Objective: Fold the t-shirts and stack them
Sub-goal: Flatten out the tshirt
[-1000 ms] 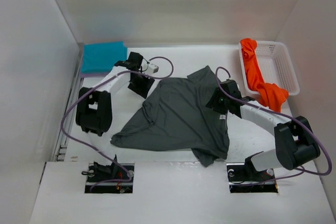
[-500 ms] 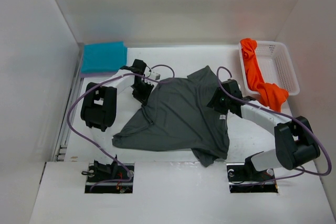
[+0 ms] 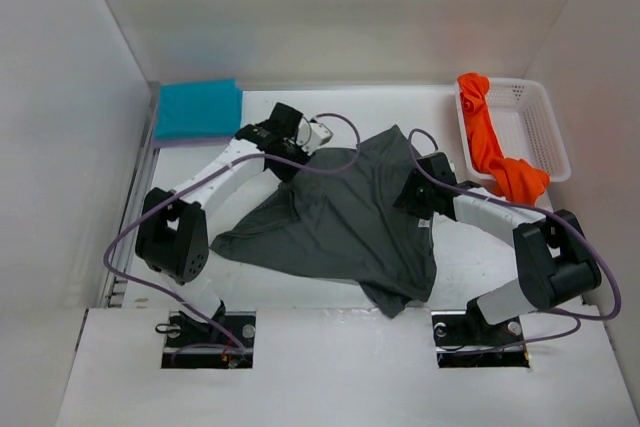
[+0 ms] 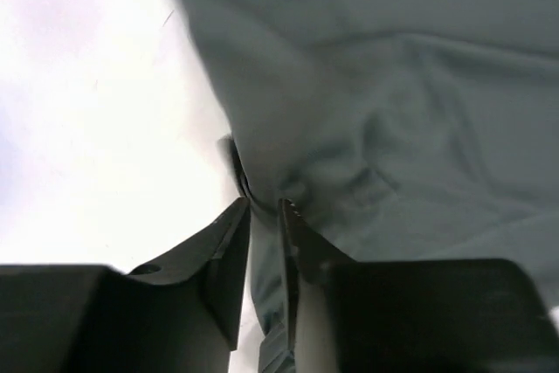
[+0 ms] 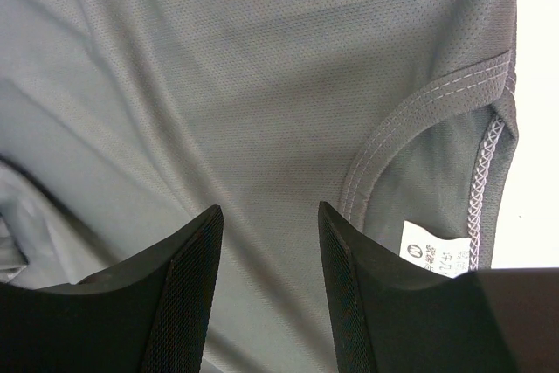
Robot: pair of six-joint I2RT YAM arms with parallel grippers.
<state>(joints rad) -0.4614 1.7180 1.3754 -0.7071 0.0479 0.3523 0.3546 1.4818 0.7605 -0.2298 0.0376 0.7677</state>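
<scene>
The dark grey t-shirt (image 3: pixel 345 222) lies rumpled in the middle of the table. My left gripper (image 3: pixel 292 143) is at its back left edge and is shut on a fold of the grey cloth (image 4: pixel 349 128), which sits between the jaws (image 4: pixel 264 205). My right gripper (image 3: pixel 415 195) is open just above the shirt (image 5: pixel 218 85), beside its collar (image 5: pixel 384 141) and size label (image 5: pixel 437 251). The folded teal t-shirt (image 3: pixel 197 109) lies at the back left corner. The orange t-shirt (image 3: pixel 488 142) hangs out of the basket. The lavender t-shirt does not clearly show.
A white mesh basket (image 3: pixel 545 112) stands at the back right against the wall. White walls close in the table on the left, back and right. Purple cables loop along both arms over the shirt.
My left arm has swung right and toward the back middle, pulling the grey shirt's left edge with it. The shirt's left side has drawn inward. The right gripper has barely moved.
</scene>
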